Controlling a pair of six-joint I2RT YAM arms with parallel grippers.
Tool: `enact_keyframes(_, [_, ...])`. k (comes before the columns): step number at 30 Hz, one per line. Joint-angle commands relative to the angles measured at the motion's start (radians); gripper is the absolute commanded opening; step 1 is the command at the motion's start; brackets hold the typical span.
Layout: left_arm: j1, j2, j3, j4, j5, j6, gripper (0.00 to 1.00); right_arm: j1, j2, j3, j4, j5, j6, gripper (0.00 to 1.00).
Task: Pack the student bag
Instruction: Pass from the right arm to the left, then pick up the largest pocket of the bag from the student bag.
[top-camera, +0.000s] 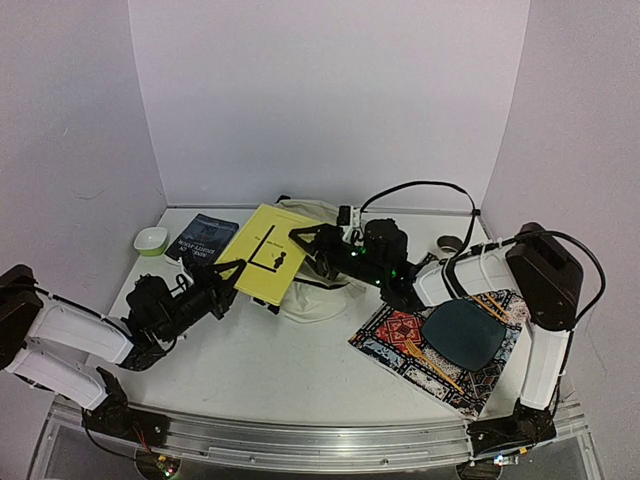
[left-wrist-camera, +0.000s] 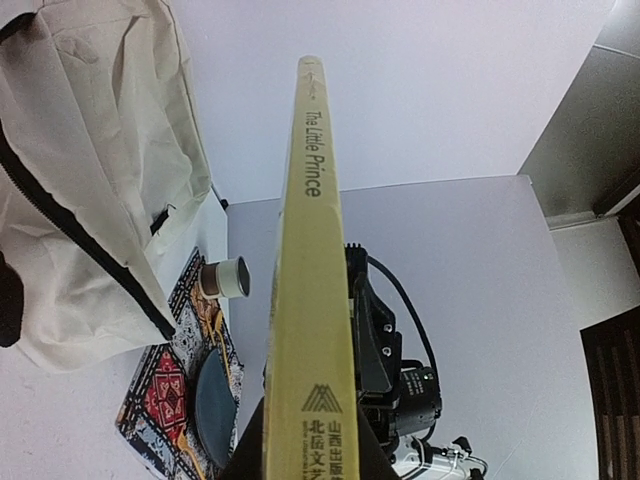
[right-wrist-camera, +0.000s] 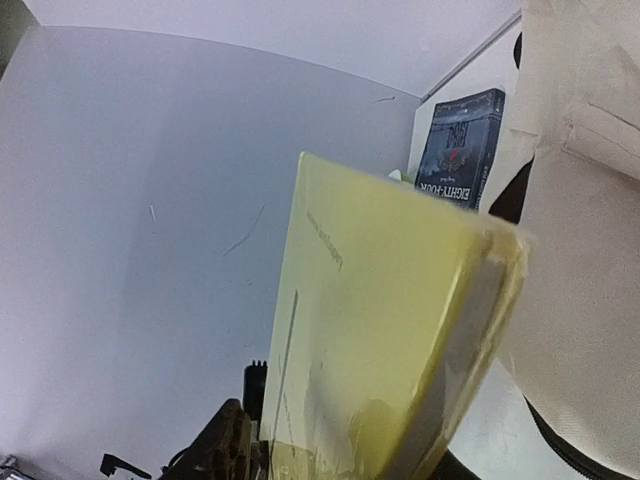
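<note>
The cream student bag (top-camera: 318, 296) lies at the table's middle back, behind a yellow book (top-camera: 262, 255). It also shows in the left wrist view (left-wrist-camera: 80, 200) and the right wrist view (right-wrist-camera: 585, 250). My left gripper (top-camera: 233, 275) is shut on the yellow book's lower left end and holds it tilted off the table. The spine (left-wrist-camera: 310, 280) fills the left wrist view. My right gripper (top-camera: 306, 246) is at the book's right edge. Its jaws stand wide on either side of the cover (right-wrist-camera: 380, 330), and a gap shows at the left finger (right-wrist-camera: 225, 445).
A dark blue book (top-camera: 205, 238) and a green-and-white bowl (top-camera: 152, 240) lie at the back left. A patterned placemat (top-camera: 400, 335) at the right holds a dark plate (top-camera: 462, 333) and a yellow fork (top-camera: 430, 362). A small cup (top-camera: 450, 243) stands behind the placemat.
</note>
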Motion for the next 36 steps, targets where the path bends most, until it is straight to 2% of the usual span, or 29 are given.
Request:
enact_keyframes(1, [0.08, -0.031, -0.03, 0.057, 0.006, 0.01, 0.0, 0.005, -0.051, 0.032, -0.101, -0.083, -0.243, 0.52])
enact_keyframes(5, [0.14, -0.054, -0.063, 0.055, 0.057, 0.008, 0.0, 0.004, -0.101, 0.061, -0.35, -0.078, -0.464, 0.61])
enact_keyframes(13, [0.324, -0.138, -0.114, 0.0, 0.215, -0.009, 0.0, 0.006, -0.173, 0.122, -0.732, -0.008, -0.882, 0.68])
enact_keyframes(16, [0.404, -0.18, -0.111, -0.08, 0.292, 0.0, 0.0, 0.012, -0.164, 0.181, -0.885, 0.047, -1.018, 0.69])
enact_keyframes(22, [0.577, -0.236, -0.124, -0.16, 0.472, -0.006, 0.0, 0.07, -0.105, 0.322, -1.072, 0.249, -1.286, 0.69])
enact_keyframes(25, [0.62, -0.238, -0.13, -0.167, 0.534, -0.009, 0.0, 0.083, -0.041, 0.409, -1.151, 0.28, -1.369, 0.69])
enact_keyframes(30, [0.631, -0.243, -0.141, -0.173, 0.571, 0.001, 0.0, 0.113, 0.085, 0.559, -1.258, 0.324, -1.481, 0.69])
enact_keyframes(36, [0.631, -0.222, -0.136, -0.179, 0.622, 0.012, 0.0, 0.123, 0.218, 0.674, -1.325, 0.449, -1.54, 0.69])
